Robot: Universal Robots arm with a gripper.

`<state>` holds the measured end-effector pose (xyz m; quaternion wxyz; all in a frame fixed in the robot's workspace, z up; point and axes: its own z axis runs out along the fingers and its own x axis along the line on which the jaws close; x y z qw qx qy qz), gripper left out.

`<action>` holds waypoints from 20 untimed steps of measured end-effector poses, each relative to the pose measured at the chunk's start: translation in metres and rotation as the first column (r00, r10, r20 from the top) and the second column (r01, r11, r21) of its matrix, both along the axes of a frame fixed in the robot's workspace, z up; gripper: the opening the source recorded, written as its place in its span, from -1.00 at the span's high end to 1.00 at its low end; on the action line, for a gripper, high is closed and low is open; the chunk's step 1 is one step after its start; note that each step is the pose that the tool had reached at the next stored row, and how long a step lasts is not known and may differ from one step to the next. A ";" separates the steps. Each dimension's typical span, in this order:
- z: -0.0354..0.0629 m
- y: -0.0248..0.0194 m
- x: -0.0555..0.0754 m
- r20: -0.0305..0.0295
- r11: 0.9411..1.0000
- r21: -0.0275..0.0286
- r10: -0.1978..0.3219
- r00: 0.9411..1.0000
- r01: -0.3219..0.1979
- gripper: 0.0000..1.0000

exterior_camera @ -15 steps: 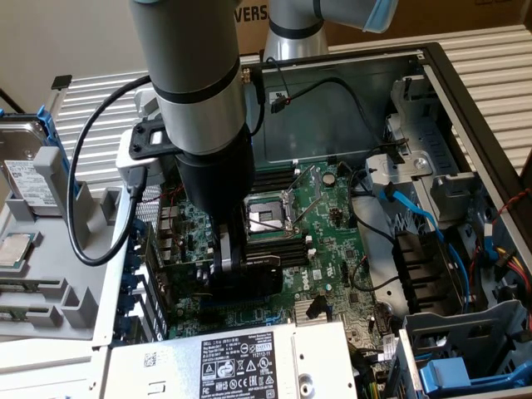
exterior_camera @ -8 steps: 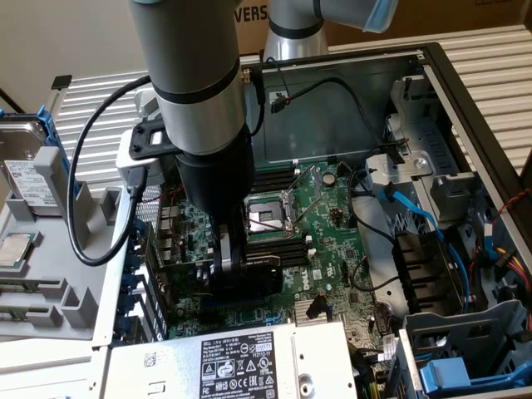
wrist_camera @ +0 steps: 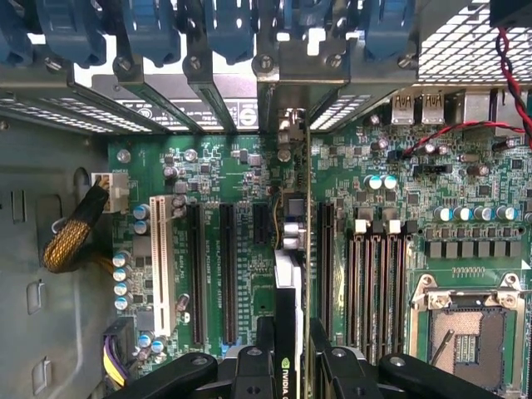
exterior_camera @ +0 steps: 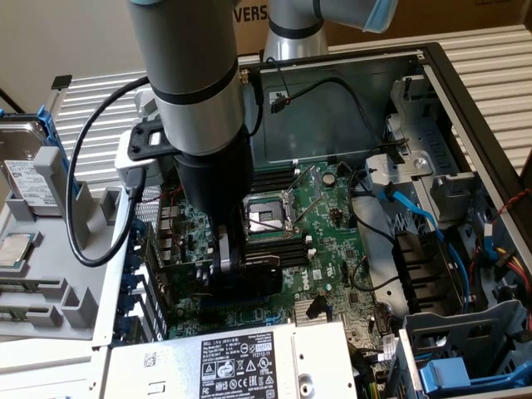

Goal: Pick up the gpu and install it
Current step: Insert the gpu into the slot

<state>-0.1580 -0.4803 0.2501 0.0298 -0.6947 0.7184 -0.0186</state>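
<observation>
Tool [wrist_camera: 291, 366] clamped on gpu [wrist_camera: 288, 291], card held on edge over the motherboard [wrist_camera: 233, 166], bracket end at 12 o'clock toward the rear slots. Install step in hand (seating looks unfinished); needs straight alignment over the slot.

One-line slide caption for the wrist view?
Gripper holds the gpu on edge above the motherboard expansion slots.

An open computer case [exterior_camera: 465, 91] lies on its side on a ribbed metal bench [exterior_camera: 91, 96], filling the exterior view from centre to 3 o'clock. At 9 o'clock, a grey parts tray [exterior_camera: 50, 291] rests beside the case, holding a hard drive [exterior_camera: 25, 166] and a processor [exterior_camera: 15, 249].
</observation>
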 end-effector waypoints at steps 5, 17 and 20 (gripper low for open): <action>0.0001 0.0000 0.000 0.000 1.000 0.000 0.000 1.000 0.000 0.47; 0.0001 0.0000 0.000 0.000 1.000 0.000 0.000 1.000 0.000 0.47; 0.0001 0.0000 0.000 0.000 1.000 0.000 0.000 1.000 0.000 0.47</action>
